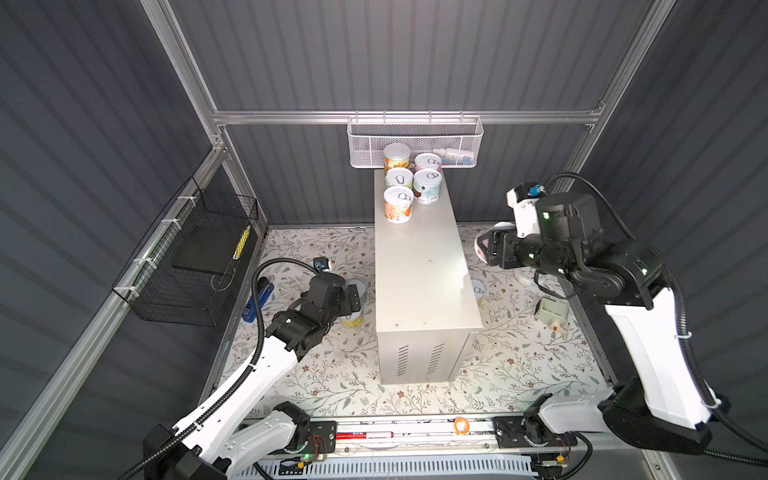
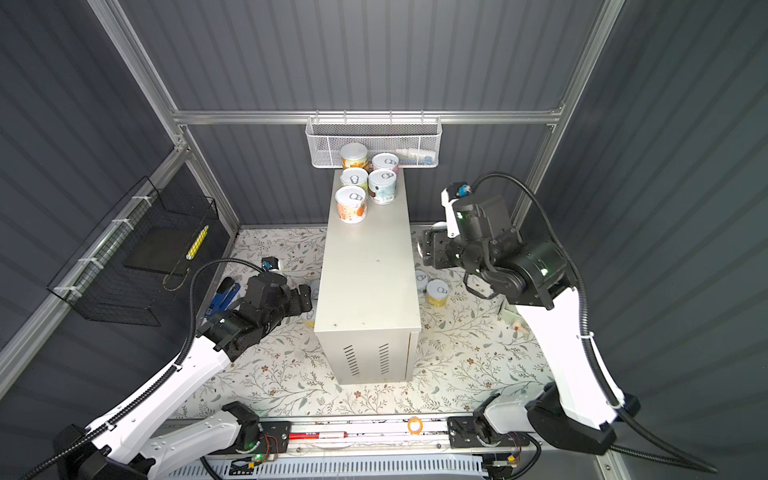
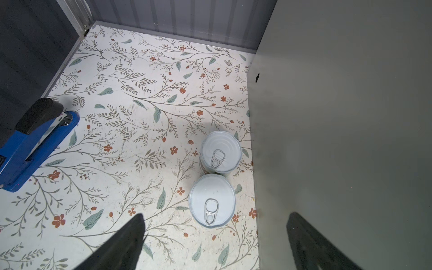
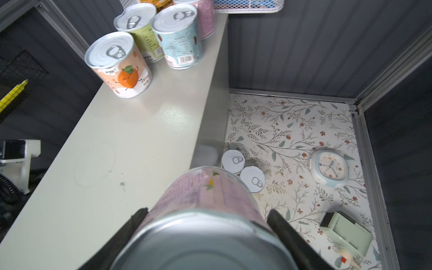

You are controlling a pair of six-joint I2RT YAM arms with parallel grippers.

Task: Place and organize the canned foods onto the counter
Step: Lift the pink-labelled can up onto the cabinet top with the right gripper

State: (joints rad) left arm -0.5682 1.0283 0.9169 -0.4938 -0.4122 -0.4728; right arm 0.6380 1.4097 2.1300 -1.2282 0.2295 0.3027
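Gripping a pink-labelled tin (image 4: 201,187) tipped on its side, the right gripper (image 4: 207,218) is clamped around it beside the counter (image 4: 131,140), at its right edge. At the counter's far end cluster five tins (image 1: 427,186). The left gripper (image 3: 216,214), jaws wide apart, hovers over two upright tins (image 3: 221,152) on the floral surface (image 3: 117,117) against the counter's left wall.

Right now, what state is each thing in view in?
left gripper, open, empty
right gripper, shut on the pink can
pink can, tilted, in the air beside the counter
five cans on the counter, upright, clustered at its far end
two cans left of the counter, upright on the floral surface
two cans right of the counter, upright there too
clock, lying face up
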